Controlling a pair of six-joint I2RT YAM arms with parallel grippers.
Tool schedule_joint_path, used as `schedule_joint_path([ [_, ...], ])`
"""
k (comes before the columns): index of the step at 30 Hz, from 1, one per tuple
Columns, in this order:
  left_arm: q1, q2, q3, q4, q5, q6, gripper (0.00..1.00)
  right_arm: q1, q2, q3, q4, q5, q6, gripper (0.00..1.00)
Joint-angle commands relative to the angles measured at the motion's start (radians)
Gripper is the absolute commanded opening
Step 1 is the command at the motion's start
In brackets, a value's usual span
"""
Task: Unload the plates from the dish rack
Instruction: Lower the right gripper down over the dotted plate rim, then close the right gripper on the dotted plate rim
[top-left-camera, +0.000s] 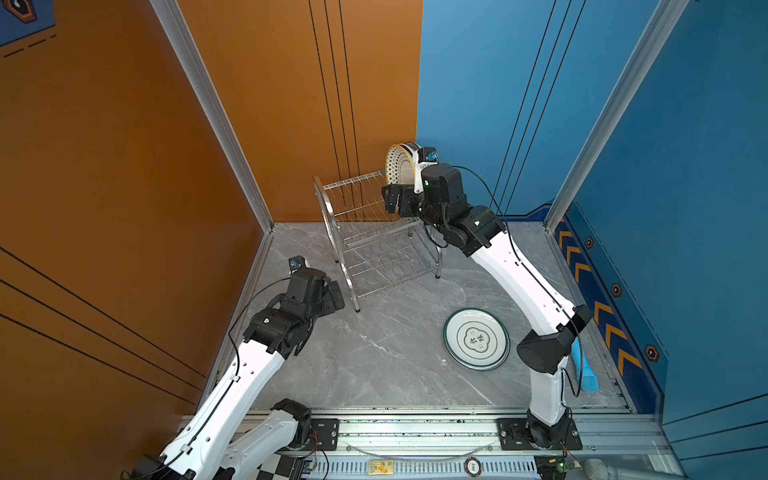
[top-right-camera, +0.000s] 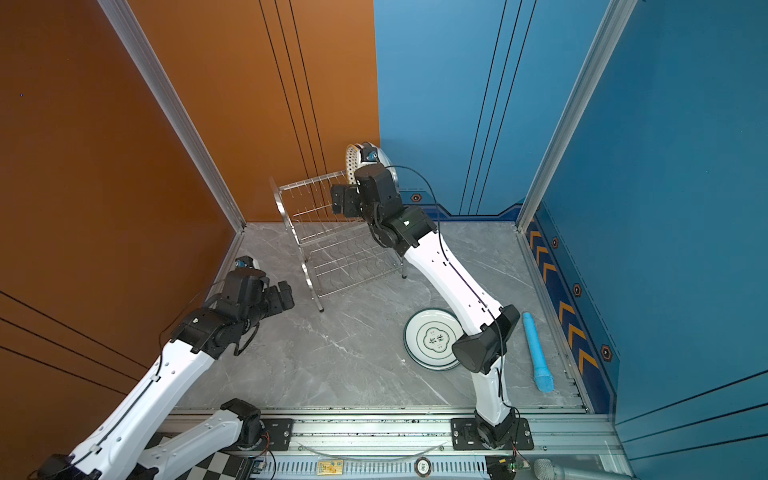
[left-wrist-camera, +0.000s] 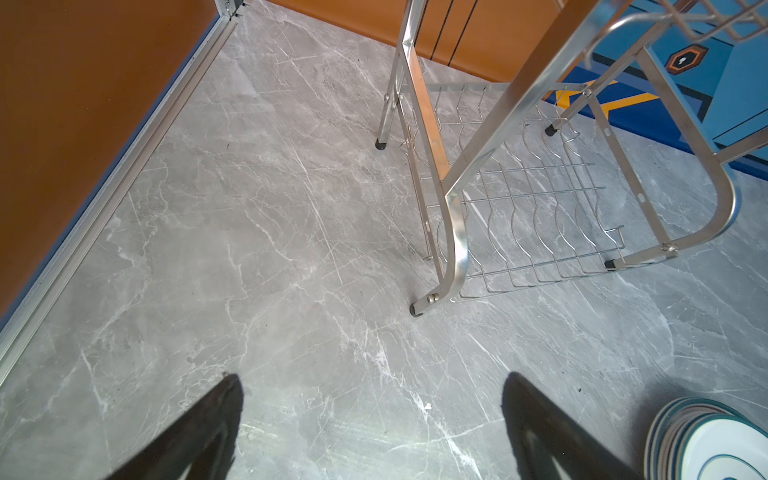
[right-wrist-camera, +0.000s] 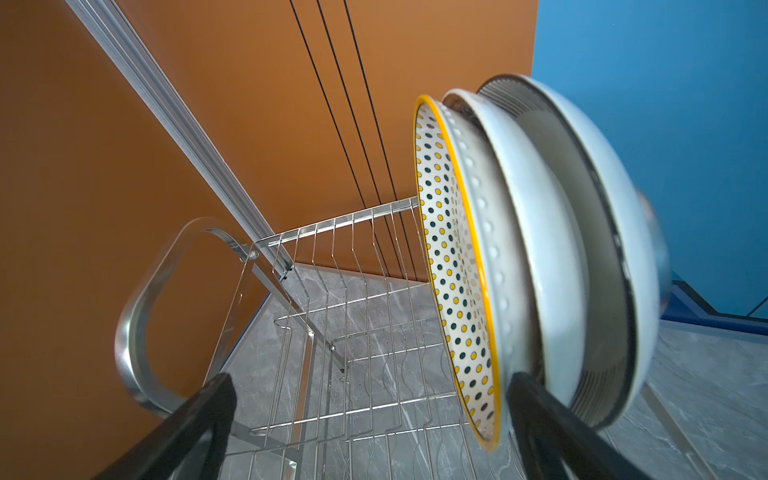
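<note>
left gripper (left-wrist-camera: 372, 380): fingers spread wide with nothing between them; it hangs over the table (top-left-camera: 374, 357), just off the near left leg of the dish rack (top-left-camera: 330, 224).
dish rack: two wire tiers. The lower tier holds nothing, and the upper tier holds plates only at its right end.
plates in the rack: three stand on edge, packed close together, at the right end of the rack's upper tier. From left to right they are the dotted plate (right-wrist-camera: 453, 266) with a yellow rim, the white plate (right-wrist-camera: 511, 232), and the striped plate (right-wrist-camera: 602, 249) outermost.
right gripper (right-wrist-camera: 370, 380): fingers spread, gripping nothing; it is level with the rack's upper tier. The dotted plate's lower rim sits between the fingers, close to one. Whether it touches, I cannot tell.
stack of plates (top-left-camera: 476, 338): lies flat on the table, in front of the rack's right end.
blue tube (top-right-camera: 538, 353): lies well right of the rack, beyond the stack.
handling: probably glazed ceramic, so stiff, fairly heavy and slippery. A plate would likely chip against the wires or its neighbour.
where to hold: the dotted plate's free rim, one finger on each face, then lift clear of the divider wires.
</note>
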Motion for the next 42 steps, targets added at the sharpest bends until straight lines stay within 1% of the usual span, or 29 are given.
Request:
schedule_joint_path([
  [1, 0.012, 0.003, 0.011, 0.003, 0.015, 0.024, 0.98, -0.010, 0.032, 0.028, -0.028, 0.034, -0.025, 1.00],
  [4, 0.013, 0.003, 0.009, 0.005, 0.018, 0.024, 0.98, -0.010, 0.042, 0.031, -0.030, 0.040, -0.022, 1.00],
  [8, 0.014, 0.004, 0.009, 0.005, 0.017, 0.023, 0.98, -0.010, 0.054, 0.031, -0.032, 0.088, -0.038, 1.00],
  [12, 0.016, 0.003, 0.010, 0.005, 0.021, 0.024, 0.98, 0.006, 0.068, 0.036, -0.035, 0.212, -0.081, 0.96],
  [16, 0.016, 0.003, 0.012, 0.005, 0.025, 0.024, 0.98, 0.024, 0.088, 0.051, -0.038, 0.341, -0.109, 0.87],
  [18, 0.016, 0.003, 0.012, 0.006, 0.028, 0.024, 0.98, 0.029, 0.088, 0.063, -0.038, 0.385, -0.119, 0.82],
  [20, 0.016, 0.003, 0.011, 0.007, 0.029, 0.024, 0.98, 0.032, 0.129, 0.073, -0.037, 0.430, -0.124, 0.75],
  [25, 0.016, 0.003, 0.012, 0.007, 0.036, 0.022, 0.98, 0.038, 0.162, 0.091, -0.018, 0.507, -0.148, 0.59],
  [27, 0.015, 0.004, 0.011, 0.011, 0.039, 0.023, 0.98, 0.043, 0.171, 0.094, 0.002, 0.529, -0.157, 0.55],
  [36, 0.018, 0.003, 0.011, 0.012, 0.043, 0.022, 0.98, 0.070, 0.212, 0.095, 0.120, 0.636, -0.243, 0.43],
  [42, 0.018, 0.003, 0.013, 0.012, 0.047, 0.023, 0.98, 0.072, 0.237, 0.097, 0.159, 0.668, -0.264, 0.39],
])
